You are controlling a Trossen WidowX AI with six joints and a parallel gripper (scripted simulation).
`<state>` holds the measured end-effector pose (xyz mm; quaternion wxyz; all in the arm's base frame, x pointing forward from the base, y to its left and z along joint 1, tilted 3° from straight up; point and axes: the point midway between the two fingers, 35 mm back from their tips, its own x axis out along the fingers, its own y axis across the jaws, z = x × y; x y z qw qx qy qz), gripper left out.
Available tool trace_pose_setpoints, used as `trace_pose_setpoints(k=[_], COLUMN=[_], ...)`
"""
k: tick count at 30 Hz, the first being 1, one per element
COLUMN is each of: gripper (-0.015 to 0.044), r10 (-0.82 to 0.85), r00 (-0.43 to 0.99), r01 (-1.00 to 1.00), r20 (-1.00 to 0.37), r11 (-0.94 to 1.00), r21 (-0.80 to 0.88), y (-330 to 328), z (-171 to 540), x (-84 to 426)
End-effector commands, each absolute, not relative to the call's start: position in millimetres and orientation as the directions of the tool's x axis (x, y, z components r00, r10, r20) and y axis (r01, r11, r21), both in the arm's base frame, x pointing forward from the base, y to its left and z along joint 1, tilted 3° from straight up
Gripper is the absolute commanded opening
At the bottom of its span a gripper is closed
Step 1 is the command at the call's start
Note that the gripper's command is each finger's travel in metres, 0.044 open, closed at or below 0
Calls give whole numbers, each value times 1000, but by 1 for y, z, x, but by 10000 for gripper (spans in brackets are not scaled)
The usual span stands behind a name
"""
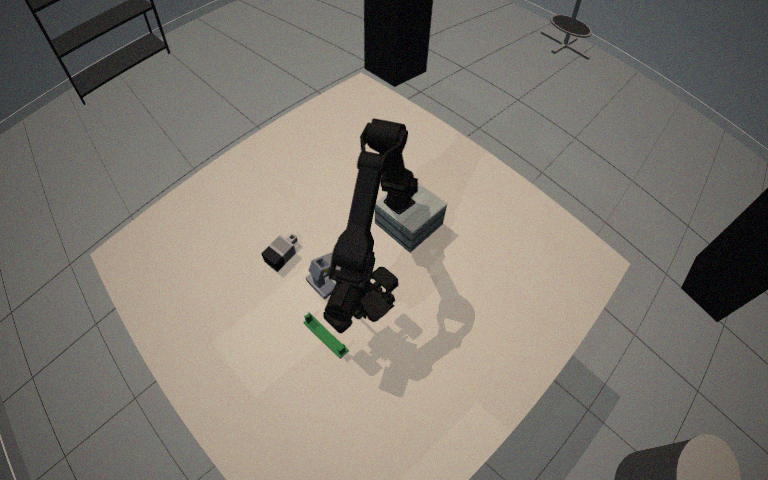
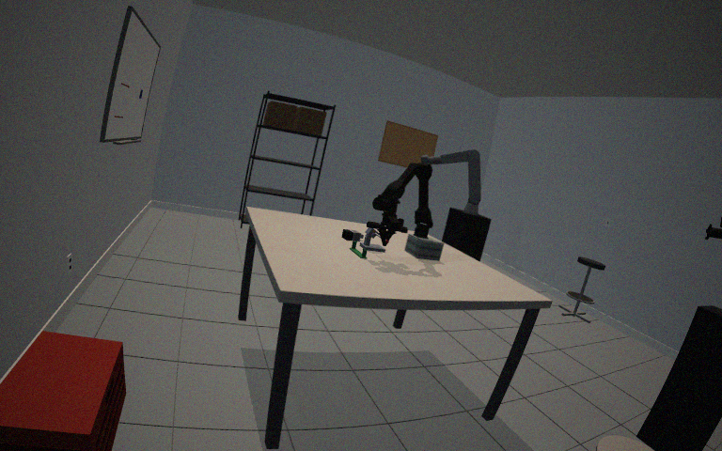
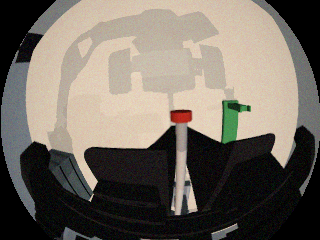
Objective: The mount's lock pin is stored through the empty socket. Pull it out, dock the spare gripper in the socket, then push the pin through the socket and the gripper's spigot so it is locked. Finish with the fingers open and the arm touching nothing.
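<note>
My gripper (image 1: pixel 360 314) (image 2: pixel 385 241) (image 3: pixel 178 130) is shut on the lock pin (image 3: pixel 181 142), a pale shaft with a red head. It holds the pin above the table, beside the mount. The far end of the pin is hard to make out between the dark jaws. The grey-blue mount (image 1: pixel 321 287) (image 2: pixel 373 248) stands on the table, partly hidden by the arm in the top view. Its socket opening faces up at a slant and looks empty of the spare gripper. The black and grey spare gripper (image 1: pixel 278 253) (image 2: pixel 352 235) lies apart from the mount, its spigot pointing away from the black end.
A green rack (image 1: pixel 325 335) (image 2: pixel 357 253) (image 3: pixel 229 125) with a small upright at each end stands close to the mount and my gripper. The arm's layered grey base block (image 1: pixel 410 232) (image 2: pixel 423 248) (image 3: pixel 70 172) stands behind. The pale table (image 1: pixel 186 226) (image 2: pixel 330 282) carries everything.
</note>
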<state>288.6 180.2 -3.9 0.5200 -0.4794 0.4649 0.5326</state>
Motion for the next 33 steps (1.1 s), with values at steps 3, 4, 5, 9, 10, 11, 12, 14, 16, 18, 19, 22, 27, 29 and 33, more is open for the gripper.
trace_pose_setpoints(k=[3, 4, 5, 9, 10, 11, 12, 14, 16, 18, 19, 22, 27, 29, 33], gripper=[0, 0, 0, 0, 0, 0, 0, 0, 6, 0, 0, 0, 0, 0, 0], r10=[108, 106, 105, 102, 102, 102, 101, 101, 99, 99, 99, 99, 99, 99, 100], r00=[1, -2, -4, -10, -10, -11, -12, -13, -16, -16, -16, -16, -16, -16, -15], r01=[-1000, -1000, -1000, -1000, -1000, -1000, -1000, -1000, -1000, -1000, -1000, -999, -999, -999, -999], r20=[-994, -994, -994, -995, -995, -995, -995, -995, -995, -995, -995, -995, -995, -995, -995], r11=[-26, -27, -27, -27, -27, -28, -28, -28, -28, -28, -28, -29, -34, -36, -41], r21=[-3, -1, 2, 7, 8, 8, 9, 10, 14, 14, 14, 14, 13, 12, 11], y=[180, 180, 180, 180, 180, 180, 180, 180, 179, 179, 179, 180, 188, 192, 199], z=[7, 9, 10, 15, 17, 19, 21, 22, 16, 16, 16, 16, 19, 20, 21], x=[289, 288, 288, 287, 287, 287, 287, 286, 286, 286, 286, 288, 301, 306, 317])
